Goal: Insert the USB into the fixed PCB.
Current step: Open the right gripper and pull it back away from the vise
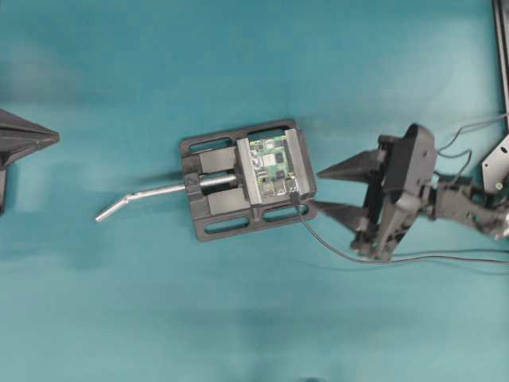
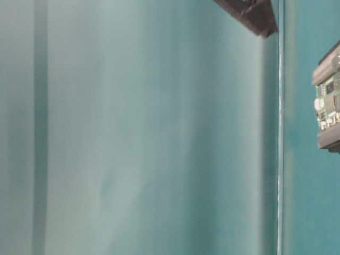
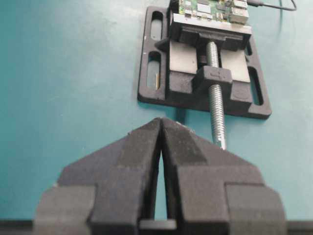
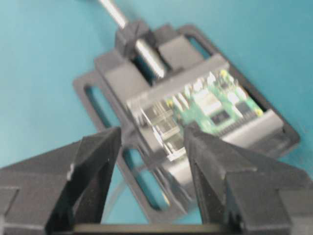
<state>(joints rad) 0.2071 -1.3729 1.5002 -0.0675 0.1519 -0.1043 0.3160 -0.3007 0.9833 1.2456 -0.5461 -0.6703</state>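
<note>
Black and spread wide, my right claw held nothing just beside the vise. The USB sat at the fixed PCB near edge; I judged a straight, gentle push best. My left claw, far away, was clenched.

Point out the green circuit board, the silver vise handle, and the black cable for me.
Green circuit board (image 1: 270, 163): overhead view, middle of its green face.
Silver vise handle (image 1: 151, 193): overhead view, midway along the rod.
Black cable (image 1: 334, 251): overhead view, on its curve beside the vise.
</note>
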